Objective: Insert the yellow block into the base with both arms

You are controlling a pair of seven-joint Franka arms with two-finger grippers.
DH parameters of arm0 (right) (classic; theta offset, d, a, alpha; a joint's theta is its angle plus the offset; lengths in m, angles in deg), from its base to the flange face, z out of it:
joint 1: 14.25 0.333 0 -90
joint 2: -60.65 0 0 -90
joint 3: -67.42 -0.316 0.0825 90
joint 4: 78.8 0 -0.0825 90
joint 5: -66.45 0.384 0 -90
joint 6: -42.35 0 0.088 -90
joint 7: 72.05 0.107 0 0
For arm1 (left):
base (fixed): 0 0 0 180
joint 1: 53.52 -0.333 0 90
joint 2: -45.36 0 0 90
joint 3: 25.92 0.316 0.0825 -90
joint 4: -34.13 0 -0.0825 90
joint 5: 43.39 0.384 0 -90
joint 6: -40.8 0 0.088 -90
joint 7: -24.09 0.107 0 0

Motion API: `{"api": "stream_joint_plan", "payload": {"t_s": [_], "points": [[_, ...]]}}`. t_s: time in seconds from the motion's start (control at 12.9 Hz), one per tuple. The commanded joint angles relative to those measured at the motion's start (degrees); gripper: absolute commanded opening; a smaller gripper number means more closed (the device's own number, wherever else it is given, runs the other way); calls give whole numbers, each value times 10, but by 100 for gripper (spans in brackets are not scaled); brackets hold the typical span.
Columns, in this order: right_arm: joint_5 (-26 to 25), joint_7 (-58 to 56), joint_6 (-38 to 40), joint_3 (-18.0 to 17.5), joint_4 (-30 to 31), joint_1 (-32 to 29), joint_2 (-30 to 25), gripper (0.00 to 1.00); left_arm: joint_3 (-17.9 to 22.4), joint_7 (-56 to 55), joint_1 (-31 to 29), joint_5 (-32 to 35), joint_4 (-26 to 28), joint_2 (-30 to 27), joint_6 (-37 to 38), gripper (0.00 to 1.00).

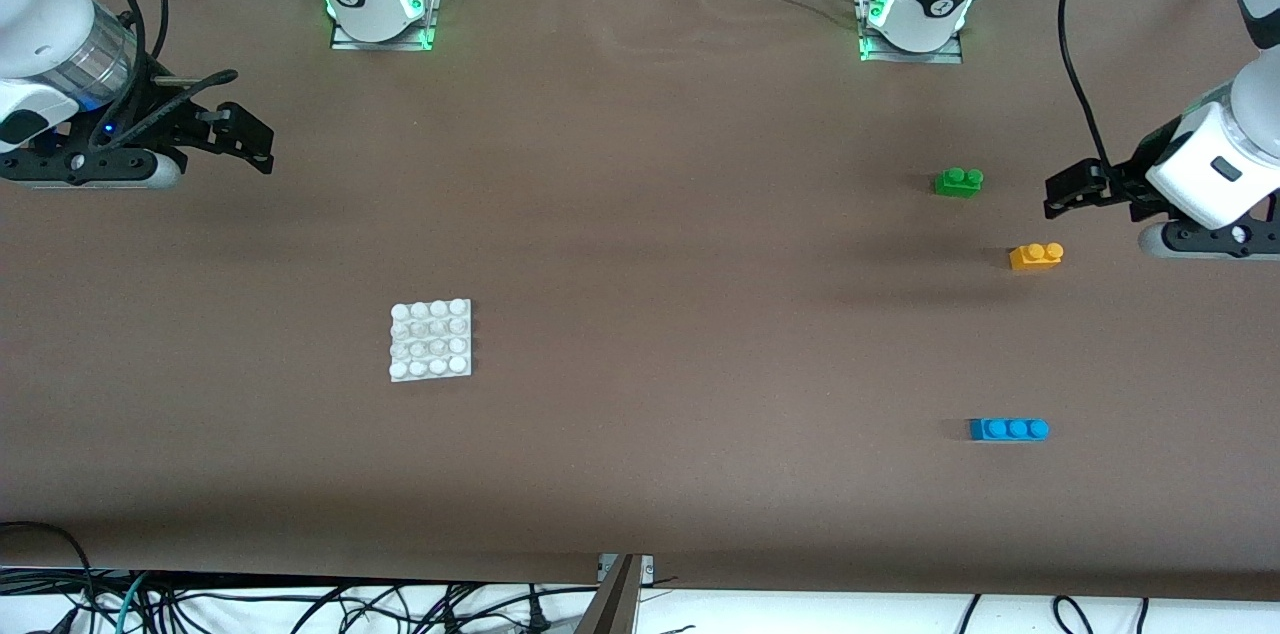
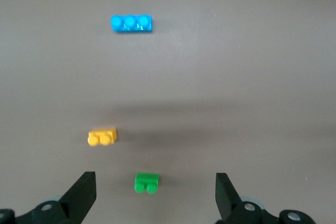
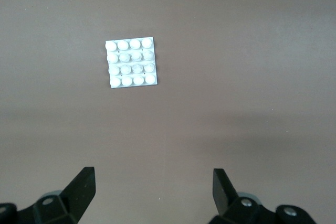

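Note:
The yellow block (image 1: pixel 1035 256) lies on the table toward the left arm's end; it also shows in the left wrist view (image 2: pixel 102 137). The white studded base (image 1: pixel 430 340) lies toward the right arm's end and shows in the right wrist view (image 3: pixel 131 63). My left gripper (image 1: pixel 1070 190) is open and empty, up in the air beside the green brick (image 1: pixel 959 181) and yellow block. My right gripper (image 1: pixel 245 139) is open and empty, high over bare table at the right arm's end, well apart from the base.
The green two-stud brick (image 2: pixel 147 182) lies farther from the front camera than the yellow block. A blue three-stud brick (image 1: pixel 1009 429) lies nearer the front camera (image 2: pixel 131 23). Brown table surface lies between base and bricks. Cables hang along the front edge.

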Motion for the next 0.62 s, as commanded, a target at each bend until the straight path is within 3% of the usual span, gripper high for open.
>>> {"api": "stream_joint_plan", "payload": {"t_s": [0.0, 0.23, 0.54], "points": [[8, -10, 9, -3, 25, -9, -26, 99, -2, 23, -6, -10, 113, -94, -74, 100], [7, -13, 6, -3, 25, -9, -27, 99, -5, 22, -3, -7, 102, -97, -17, 100], [7, -14, 6, -3, 28, -9, -26, 99, -7, 23, -4, -5, 90, -87, -15, 100]]}}
